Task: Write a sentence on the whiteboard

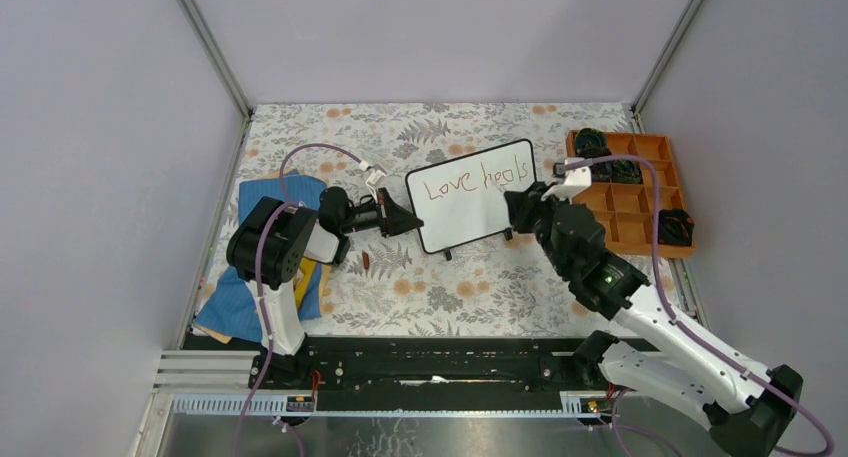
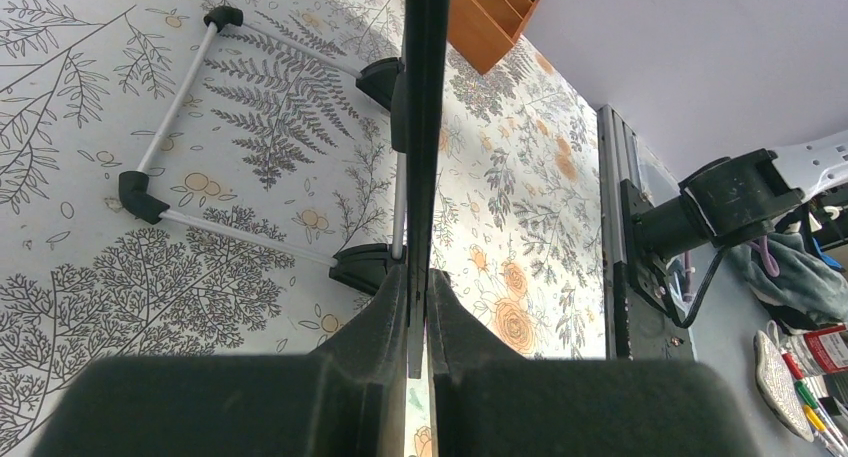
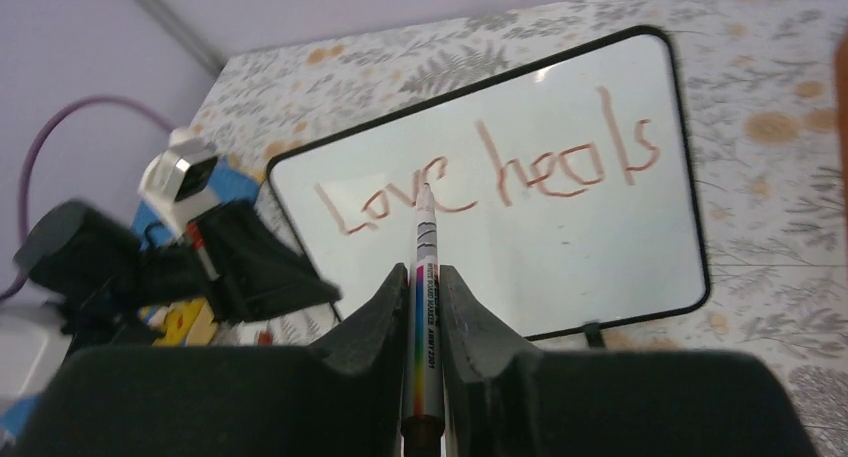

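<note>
Whiteboard (image 1: 468,199) edge is clamped between the fingers of the left claw (image 1: 405,218), and the board is held upright just ahead of it on the flowered table (image 1: 450,287). A marker (image 3: 425,222) is gripped in the right claw (image 3: 422,275), its tip aimed at the board beyond. The sentence (image 3: 500,172), written in red above the tip, reads "Love heals". Whether the tip touches cannot be told.

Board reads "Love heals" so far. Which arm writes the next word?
Right. The right claw grips the marker, tip toward the board; the left claw is clamped on the board's edge.
</note>
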You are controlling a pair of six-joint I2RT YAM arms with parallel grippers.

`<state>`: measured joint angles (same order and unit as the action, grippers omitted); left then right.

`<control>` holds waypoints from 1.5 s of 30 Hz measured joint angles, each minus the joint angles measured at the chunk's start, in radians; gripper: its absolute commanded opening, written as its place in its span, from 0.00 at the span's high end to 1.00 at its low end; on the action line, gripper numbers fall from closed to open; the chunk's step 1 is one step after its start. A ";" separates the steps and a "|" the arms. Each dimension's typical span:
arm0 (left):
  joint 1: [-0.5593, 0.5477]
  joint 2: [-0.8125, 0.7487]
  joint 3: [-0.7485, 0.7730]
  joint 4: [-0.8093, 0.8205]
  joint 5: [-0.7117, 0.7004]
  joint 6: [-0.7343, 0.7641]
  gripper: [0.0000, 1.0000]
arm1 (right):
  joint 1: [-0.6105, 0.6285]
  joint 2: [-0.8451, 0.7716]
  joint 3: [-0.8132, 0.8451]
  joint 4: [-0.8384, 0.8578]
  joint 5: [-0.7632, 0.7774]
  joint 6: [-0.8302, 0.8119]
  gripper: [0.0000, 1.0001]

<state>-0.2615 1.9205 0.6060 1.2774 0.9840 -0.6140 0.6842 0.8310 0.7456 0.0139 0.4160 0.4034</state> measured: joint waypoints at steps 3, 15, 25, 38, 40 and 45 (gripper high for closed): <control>0.000 -0.003 0.000 -0.008 0.000 0.006 1.00 | 0.128 -0.012 -0.022 0.023 0.038 -0.045 1.00; -0.002 -0.013 0.000 -0.033 0.000 0.026 1.00 | 0.293 0.090 -0.249 0.175 0.064 -0.092 1.00; -0.001 -0.013 0.005 -0.044 0.000 0.030 1.00 | 0.295 0.192 -0.251 0.312 0.062 -0.057 1.00; -0.001 -0.013 0.006 -0.045 0.000 0.030 1.00 | 0.295 0.202 -0.278 0.387 0.065 -0.052 1.00; -0.001 -0.013 0.006 -0.045 0.000 0.030 1.00 | 0.295 0.195 -0.299 0.401 0.065 -0.057 1.00; -0.002 -0.014 0.006 -0.050 0.000 0.034 1.00 | 0.295 0.195 -0.332 0.443 0.097 -0.090 1.00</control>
<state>-0.2630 1.9060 0.6117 1.2278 0.9844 -0.5797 0.9794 1.0260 0.4133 0.4564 0.5125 0.3134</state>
